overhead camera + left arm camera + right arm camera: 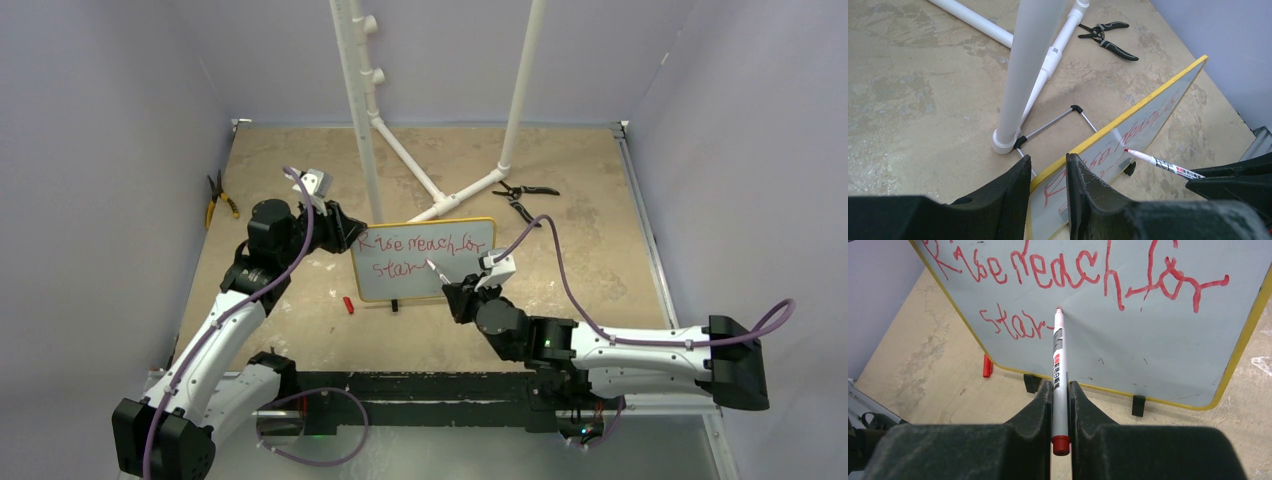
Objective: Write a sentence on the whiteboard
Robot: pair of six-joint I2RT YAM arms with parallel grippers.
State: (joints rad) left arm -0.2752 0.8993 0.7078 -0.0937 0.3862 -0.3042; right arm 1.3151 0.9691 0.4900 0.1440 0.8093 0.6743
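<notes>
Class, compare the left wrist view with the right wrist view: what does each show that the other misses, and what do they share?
Only left wrist: the white pipe stand, black pliers and the wire prop behind the whiteboard. Only right wrist: the sentence readable head-on, and a red cap lying nearby. Both: whiteboard, sentence and marker.

The whiteboard (470,275) (1173,355) stands on its long edge near the middle of the table, propped on two black feet (1138,405). It is white with a thin yellow frame and rounded corners. The sentence (420,243) (1108,280) is red handwriting: "Rise reach for" fills the top line, and "star" with a short trailing stroke sits below at the left. The lower right is bare.
</notes>
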